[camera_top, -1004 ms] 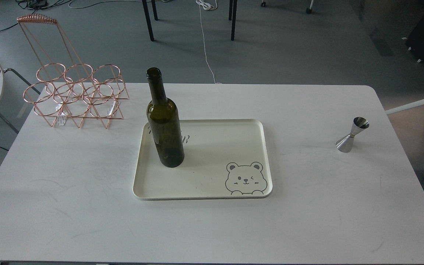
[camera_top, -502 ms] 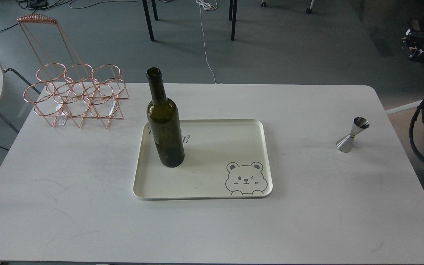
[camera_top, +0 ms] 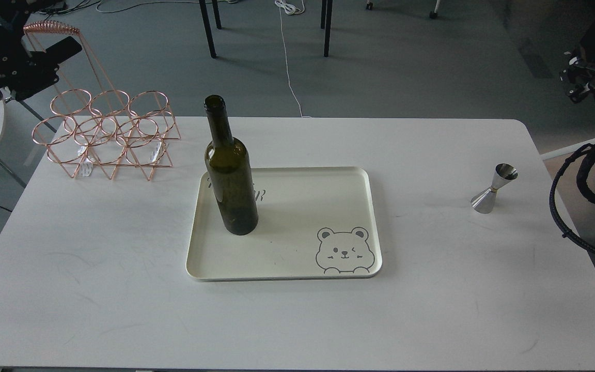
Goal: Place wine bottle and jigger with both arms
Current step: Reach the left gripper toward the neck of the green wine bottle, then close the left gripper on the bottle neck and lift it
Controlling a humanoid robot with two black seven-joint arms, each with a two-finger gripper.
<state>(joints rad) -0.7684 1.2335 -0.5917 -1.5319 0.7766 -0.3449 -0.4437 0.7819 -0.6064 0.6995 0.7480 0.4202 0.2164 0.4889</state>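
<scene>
Glass bottle: the wine bottle [camera_top: 230, 178], dark olive-green and unlabelled, is standing upright on the left half of the tray, its base near the tray's left rim and its long neck rising past the tray's far edge in this view.
Tray: the cream tray [camera_top: 328, 178] is lying flat at the middle of the table, with a winking bear drawing [camera_top: 343, 250] sitting in its near right corner and some dark lettering showing partly behind the bottle.
Jigger: the jigger [camera_top: 494, 188], shiny silver and hourglass-shaped, is standing on the bare tabletop well to the right of the tray, leaning slightly in the view, close to the table's right edge.
Table: the white table [camera_top: 122, 289] is carrying the tray, the jigger and the rack.
Rack: the copper wire rack [camera_top: 105, 132] is sitting at the far left corner of the table, its tall handle reaching up toward the left arm.
Left arm: the left gripper [camera_top: 44, 54] is showing as a dark mass at the upper left, covering part of the rack's handle, well apart from the bottle; I cannot tell whether its fingers are parted or together.
Right arm: the right gripper [camera_top: 584, 77] is hanging off the table's far right side, above and beyond the jigger and not touching it; its fingers are too dark to separate, so I cannot tell their state. A black cable [camera_top: 561, 217] is looping down beneath it.
</scene>
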